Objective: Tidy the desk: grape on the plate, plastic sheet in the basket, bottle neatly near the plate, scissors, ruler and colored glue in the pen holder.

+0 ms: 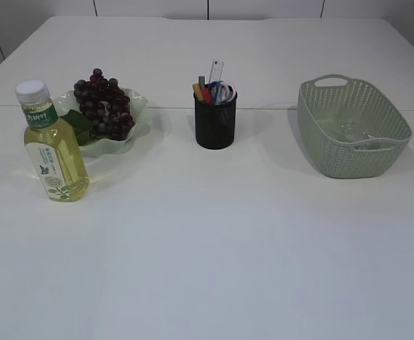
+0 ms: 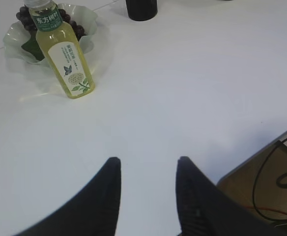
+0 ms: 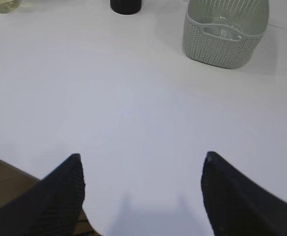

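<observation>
Exterior view, left of frame: smooth, heavy yellow-green plastic bottle (image 1: pixel 53 147), best gripped mid-body; left gripper (image 2: pixel 148 164) half-open, right gripper (image 3: pixel 141 160) wide, both empty.

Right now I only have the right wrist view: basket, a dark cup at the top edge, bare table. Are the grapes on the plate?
Observer: Yes. In the exterior view the grapes sit on the green plate.
Operator: Bottle?
Observer: The bottle stands upright just in front of the plate, at its left.
Operator: Pen holder loaded?
Observer: The pen holder has a ruler and several colored items sticking out of its top.
Operator: Left gripper carrying anything?
Observer: No. The left gripper is open over bare table.
</observation>
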Motion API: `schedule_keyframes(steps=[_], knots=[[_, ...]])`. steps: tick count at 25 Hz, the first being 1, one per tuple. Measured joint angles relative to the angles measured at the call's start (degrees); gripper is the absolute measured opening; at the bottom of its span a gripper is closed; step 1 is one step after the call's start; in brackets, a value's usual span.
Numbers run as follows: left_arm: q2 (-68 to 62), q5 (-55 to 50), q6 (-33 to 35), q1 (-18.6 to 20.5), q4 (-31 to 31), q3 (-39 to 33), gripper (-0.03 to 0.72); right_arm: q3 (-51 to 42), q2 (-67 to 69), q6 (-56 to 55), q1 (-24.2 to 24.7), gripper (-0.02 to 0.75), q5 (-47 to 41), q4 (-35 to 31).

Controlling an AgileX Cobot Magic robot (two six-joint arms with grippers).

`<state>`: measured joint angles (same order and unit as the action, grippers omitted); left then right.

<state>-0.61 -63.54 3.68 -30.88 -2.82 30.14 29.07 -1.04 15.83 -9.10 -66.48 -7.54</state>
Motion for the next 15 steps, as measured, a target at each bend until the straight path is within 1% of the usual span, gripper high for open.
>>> schedule_keyframes(steps=[11, 13, 15], knots=[[0.0, 0.1, -1.0, 0.0, 0.0, 0.0, 0.276, -0.1, 0.0, -2.0, 0.2, 0.575, 0.0, 0.1], [0.0, 0.1, -1.1, 0.3, 0.1, 0.0, 0.276, -0.1, 0.0, -2.0, 1.2, 0.575, 0.0, 0.1], [0.0, 0.1, -1.1, 1.7, 0.1, 0.0, 0.276, -0.1, 0.0, -2.0, 2.7, 0.575, 0.0, 0.1]])
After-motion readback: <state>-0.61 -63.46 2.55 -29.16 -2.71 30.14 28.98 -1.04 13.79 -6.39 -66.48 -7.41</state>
